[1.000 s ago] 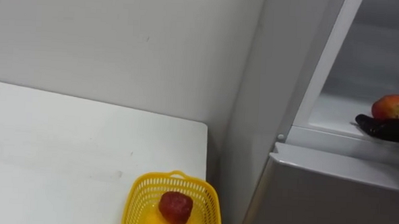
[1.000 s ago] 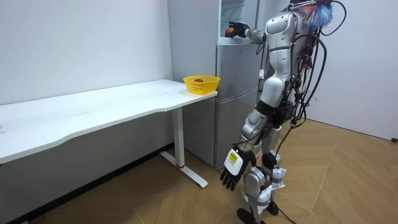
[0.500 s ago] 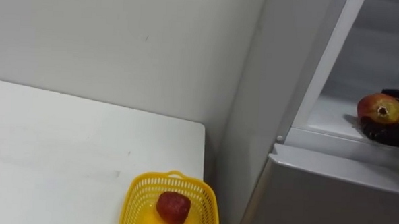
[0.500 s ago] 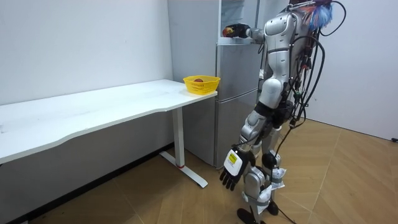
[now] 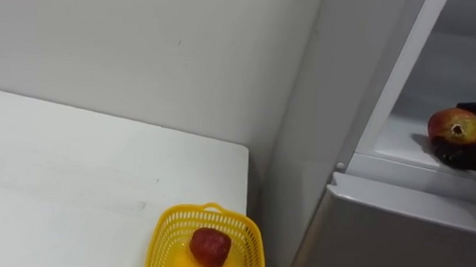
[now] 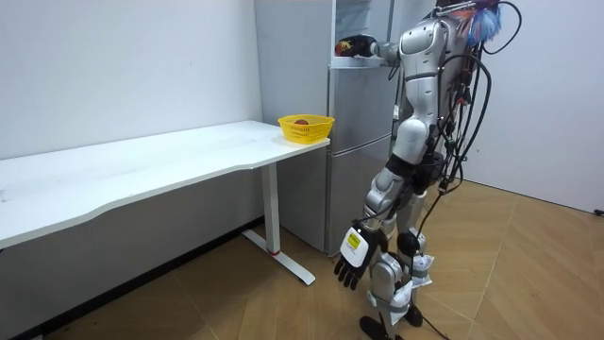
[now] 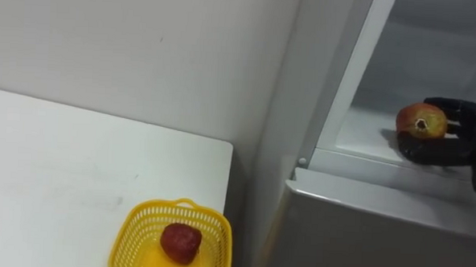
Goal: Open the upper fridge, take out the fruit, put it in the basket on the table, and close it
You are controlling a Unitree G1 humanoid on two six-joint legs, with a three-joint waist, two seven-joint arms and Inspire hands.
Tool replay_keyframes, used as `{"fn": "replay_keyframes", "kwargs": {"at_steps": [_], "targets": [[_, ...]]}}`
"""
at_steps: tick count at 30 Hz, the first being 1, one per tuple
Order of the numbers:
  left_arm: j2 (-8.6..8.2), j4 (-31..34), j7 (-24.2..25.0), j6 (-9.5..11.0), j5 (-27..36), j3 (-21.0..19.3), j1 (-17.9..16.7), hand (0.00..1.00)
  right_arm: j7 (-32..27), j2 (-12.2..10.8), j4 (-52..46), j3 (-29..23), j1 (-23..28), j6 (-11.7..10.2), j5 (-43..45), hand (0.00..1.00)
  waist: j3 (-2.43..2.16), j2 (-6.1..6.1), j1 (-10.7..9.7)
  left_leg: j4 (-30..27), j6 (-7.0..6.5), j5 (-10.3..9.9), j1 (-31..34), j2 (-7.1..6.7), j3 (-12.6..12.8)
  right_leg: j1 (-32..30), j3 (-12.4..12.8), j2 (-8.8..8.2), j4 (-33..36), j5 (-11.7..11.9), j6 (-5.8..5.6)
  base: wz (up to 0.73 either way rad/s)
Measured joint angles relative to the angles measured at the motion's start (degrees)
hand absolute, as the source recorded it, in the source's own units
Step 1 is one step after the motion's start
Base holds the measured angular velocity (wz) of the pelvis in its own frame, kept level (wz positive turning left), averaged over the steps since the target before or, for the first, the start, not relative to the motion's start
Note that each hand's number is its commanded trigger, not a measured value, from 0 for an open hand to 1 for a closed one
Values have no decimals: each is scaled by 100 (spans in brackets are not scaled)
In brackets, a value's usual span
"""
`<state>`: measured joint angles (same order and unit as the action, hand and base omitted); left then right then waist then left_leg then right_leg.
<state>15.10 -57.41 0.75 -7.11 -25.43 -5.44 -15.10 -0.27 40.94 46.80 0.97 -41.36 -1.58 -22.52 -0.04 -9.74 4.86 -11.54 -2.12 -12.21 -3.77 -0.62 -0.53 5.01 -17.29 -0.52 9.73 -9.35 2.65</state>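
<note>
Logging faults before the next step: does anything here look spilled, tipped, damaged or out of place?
Nothing stands out. The right hand cups the pomegranate over the upper fridge shelf; the yellow basket stands upright on the table, a red fruit inside.

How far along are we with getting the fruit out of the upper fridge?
Done: the upper fridge is open and the right hand is curled round the pomegranate. In hand: the pomegranate, not yet out of the fridge. Left: bring it out, probably to the yellow basket, which holds one red fruit. The left hand hangs idle.
</note>
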Motion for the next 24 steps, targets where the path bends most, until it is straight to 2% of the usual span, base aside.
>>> {"fn": "replay_keyframes", "kwargs": {"at_steps": [8, 14, 17, 19, 22, 24], "targets": [[0, -53, 35, 2, -11, 8, 121, 0, -43, -2, -73, 5, 0, -4, 36, 100, 26, 28, 24, 31, -1, 0, -14, -1, 41, 2, 23, -3, 10, 0, 0, -1], [-34, -72, 97, 2, -6, 8, 232, 0, -103, -8, -796, 16, 35, 29, 6, 100, 84, 143, -13, 19, -2, -1, 18, 3, 108, -36, 143, 11, 10, 2, 2, -6], [-29, -71, 45, 4, -4, 9, 301, 0, -230, -34, -1320, 18, 285, 32, 14, 100, 48, 197, -37, 10, -1, 0, 7, 9, 157, -35, 146, 14, 7, 1, 1, 0], [-34, -66, -17, 6, -5, 9, 345, 0, -302, -35, -1608, 17, 441, 39, 38, 100, 42, 188, -43, -9, 0, 1, 18, 11, 160, -45, 146, 15, 7, 1, 1, 0], [-50, -60, -68, 6, -6, 9, 392, 0, -415, -40, -2029, 17, 680, 52, 40, 100, 5, 149, -57, -8, 0, 0, 15, 14, 198, -48, 169, 16, 4, 0, -1, -4], [-51, -43, -147, 4, -11, 1, 399, 0, -472, -42, -2424, 1, 895, 132, 81, 100, -48, 101, -74, -4, -2, -1, 11, 19, 217, -83, 208, 22, 10, 1, -1, -6]]}}
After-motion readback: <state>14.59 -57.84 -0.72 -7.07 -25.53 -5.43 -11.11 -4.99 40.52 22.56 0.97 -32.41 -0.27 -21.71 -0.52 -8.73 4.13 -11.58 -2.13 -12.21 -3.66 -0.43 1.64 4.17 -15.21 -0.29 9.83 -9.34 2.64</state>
